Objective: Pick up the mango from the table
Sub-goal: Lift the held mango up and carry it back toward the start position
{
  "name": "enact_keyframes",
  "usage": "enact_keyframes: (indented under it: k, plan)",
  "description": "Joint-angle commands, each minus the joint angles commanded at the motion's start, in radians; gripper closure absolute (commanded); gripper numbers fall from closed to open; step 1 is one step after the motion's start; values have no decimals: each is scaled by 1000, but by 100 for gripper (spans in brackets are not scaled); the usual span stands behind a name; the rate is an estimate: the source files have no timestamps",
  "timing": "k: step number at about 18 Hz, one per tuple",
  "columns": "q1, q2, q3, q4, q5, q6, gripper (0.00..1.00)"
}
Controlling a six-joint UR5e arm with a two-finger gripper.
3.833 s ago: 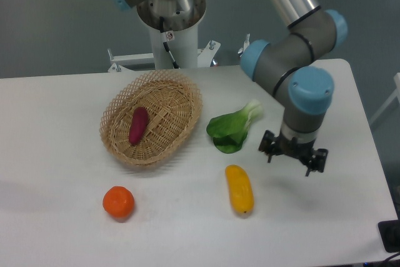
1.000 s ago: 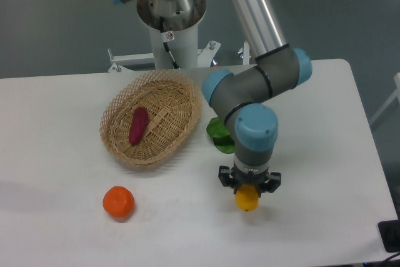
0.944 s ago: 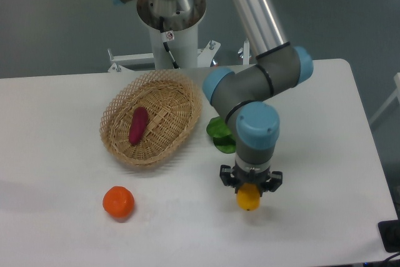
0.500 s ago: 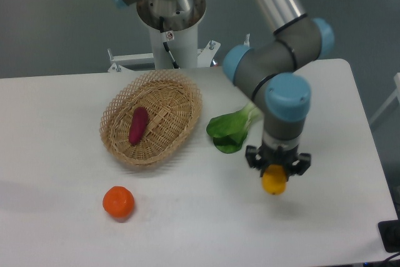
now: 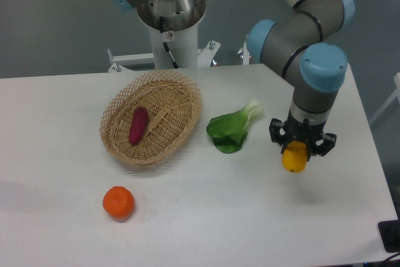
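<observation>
Mango (image 5: 295,159): hangs in the air at the right of the scene, clamped in the gripper (image 5: 302,146), clear of the table (image 5: 206,223); a faint shadow lies on the white top below it.
Claw state: clenched on the mango, the dark fingers pressed to either side of its far part.
Why held so: the fruit lies roughly level, long axis toward the near side, which suggests a grip near one end or across the narrow width so the short fingers can span it.
Task progress: judged from the gap under the fruit, the pick appears done or nearly so.
Bystanders: a wicker basket (image 5: 181,114) at left-centre holds a purple-red sweet potato (image 5: 138,125); an orange (image 5: 119,202) sits near-left; a leafy green (image 5: 232,129) lies just left of the gripper, apart from it.
Hidden: the far half of the mango is covered by the gripper body, so exact finger contact is hard to make out.
Cut off: the arm's upper links leave the frame at the top.
</observation>
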Motion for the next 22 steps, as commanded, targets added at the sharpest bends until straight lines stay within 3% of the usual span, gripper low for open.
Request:
enact_keyframes:
  k: [8, 22]
  plan:
    - [3, 0, 5, 3, 11, 97, 44]
    - [2, -2, 6, 3, 40, 100, 43]
